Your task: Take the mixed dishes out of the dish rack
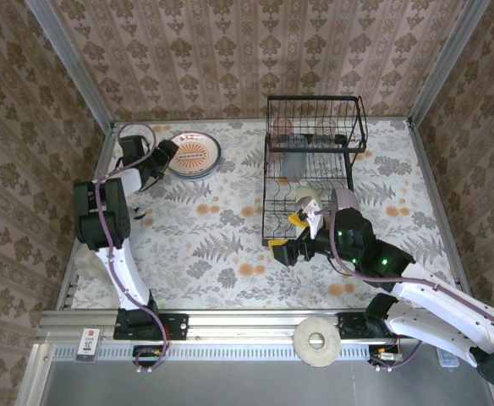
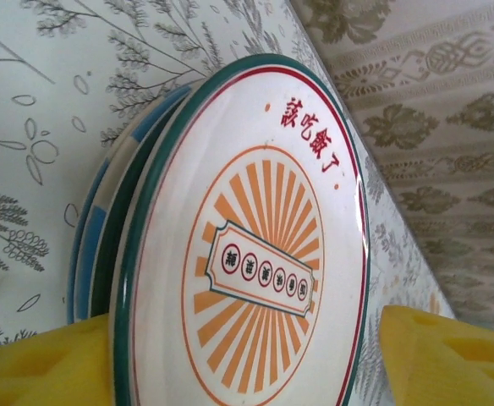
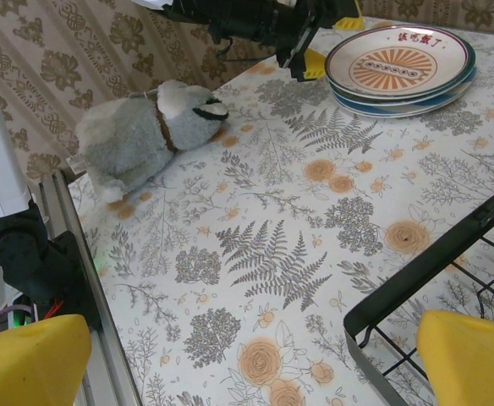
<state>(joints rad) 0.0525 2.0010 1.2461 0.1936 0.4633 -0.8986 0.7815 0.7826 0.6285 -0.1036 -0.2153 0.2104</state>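
Now: orange-centred plate [image 1: 194, 154] lies atop plate stack [image 3: 403, 103], far-left table, well apart from dish rack [image 1: 315, 161]. Left gripper [image 1: 166, 154] jaws spread at its rim: retract straight back, no nudging. Right gripper [image 1: 281, 252] open beside rack.

loads of open worktop [image 1: 217, 245] between the plate stack [image 1: 194, 156] and the dish rack [image 1: 291, 182], plush toy [image 3: 141, 135] sitting near the left edge, patterned walls [image 1: 230, 51] hemming in three sides
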